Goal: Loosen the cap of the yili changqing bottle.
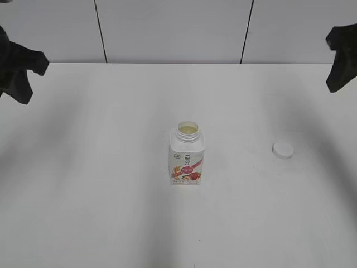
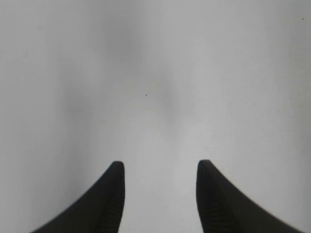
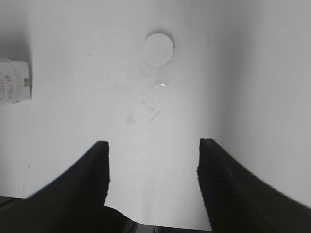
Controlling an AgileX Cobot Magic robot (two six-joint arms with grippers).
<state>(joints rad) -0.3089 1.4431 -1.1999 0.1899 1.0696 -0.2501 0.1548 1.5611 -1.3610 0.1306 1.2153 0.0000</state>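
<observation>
The yili changqing bottle (image 1: 187, 154) stands upright mid-table, white with a pink-red label, its neck open with no cap on it. Its edge shows at the left of the right wrist view (image 3: 14, 81). The white cap (image 1: 283, 149) lies flat on the table to the bottle's right, apart from it; it also shows in the right wrist view (image 3: 159, 48). My left gripper (image 2: 159, 165) is open and empty over bare table, at the far left in the exterior view (image 1: 19, 70). My right gripper (image 3: 153, 144) is open and empty, raised at the far right (image 1: 341, 58).
The white table (image 1: 111, 195) has a grey panelled wall (image 1: 173, 28) behind it. Faint smudges mark the table near the cap (image 3: 146, 104).
</observation>
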